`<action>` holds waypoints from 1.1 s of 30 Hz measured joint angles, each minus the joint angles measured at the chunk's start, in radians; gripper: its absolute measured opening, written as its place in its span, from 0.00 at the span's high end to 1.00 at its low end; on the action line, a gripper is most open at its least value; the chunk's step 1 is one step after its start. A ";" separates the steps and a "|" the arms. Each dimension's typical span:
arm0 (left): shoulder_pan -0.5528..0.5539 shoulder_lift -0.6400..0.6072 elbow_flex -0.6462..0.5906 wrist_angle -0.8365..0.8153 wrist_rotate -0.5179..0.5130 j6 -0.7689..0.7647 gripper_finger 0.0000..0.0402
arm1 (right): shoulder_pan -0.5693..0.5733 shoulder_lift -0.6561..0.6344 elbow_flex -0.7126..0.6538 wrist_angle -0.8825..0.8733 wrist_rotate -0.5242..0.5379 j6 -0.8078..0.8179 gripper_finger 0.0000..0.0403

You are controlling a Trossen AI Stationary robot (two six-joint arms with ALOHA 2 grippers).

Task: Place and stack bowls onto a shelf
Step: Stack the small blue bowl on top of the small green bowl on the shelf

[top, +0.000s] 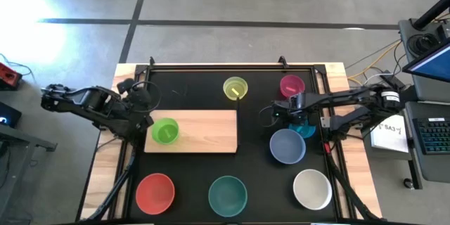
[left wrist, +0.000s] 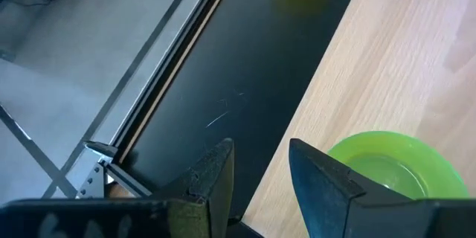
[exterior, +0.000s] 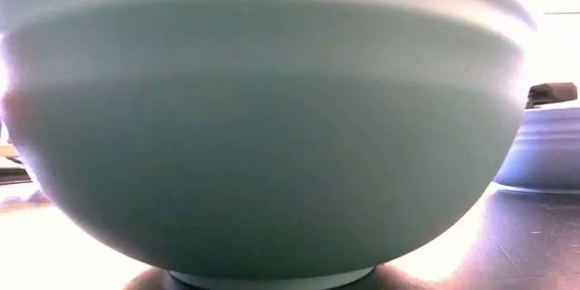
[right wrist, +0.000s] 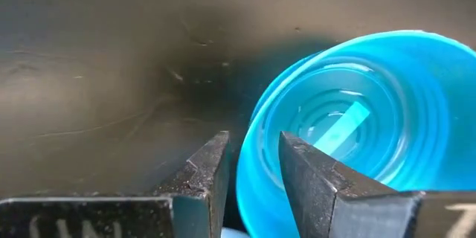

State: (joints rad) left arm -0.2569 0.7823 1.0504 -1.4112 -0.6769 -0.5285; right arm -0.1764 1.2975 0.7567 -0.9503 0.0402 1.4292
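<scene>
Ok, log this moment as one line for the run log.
shelf: green bowl on left end | left hand: open, beside green bowl | right hand: closing on cyan bowl rim | seven bowls unplaced

Blown-out backlight behind blurred teal bowl (exterior: 263, 127)

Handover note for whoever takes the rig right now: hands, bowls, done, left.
Left hand: open, empty, at the shelf's left edge beside the green bowl, which sits on the shelf.
Right hand: fingers straddle the rim of the cyan bowl, small gap between them; bowl tilted on the black tabletop.
On the tabletop: yellow bowl, magenta bowl, pale blue bowl, red bowl, teal bowl, white bowl.
Done: green placed.
Left: seven bowls to shelve and stack, probably cyan next.
</scene>
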 joint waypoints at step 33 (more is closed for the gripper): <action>0.000 -0.023 0.000 0.033 -0.048 -0.004 0.72 | -0.001 -0.088 0.106 0.157 0.075 -0.714 0.98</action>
State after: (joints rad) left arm -0.2569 0.7593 1.0504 -1.3780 -0.7250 -0.5323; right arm -0.1776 1.2097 0.8631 -0.7935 0.1150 0.7149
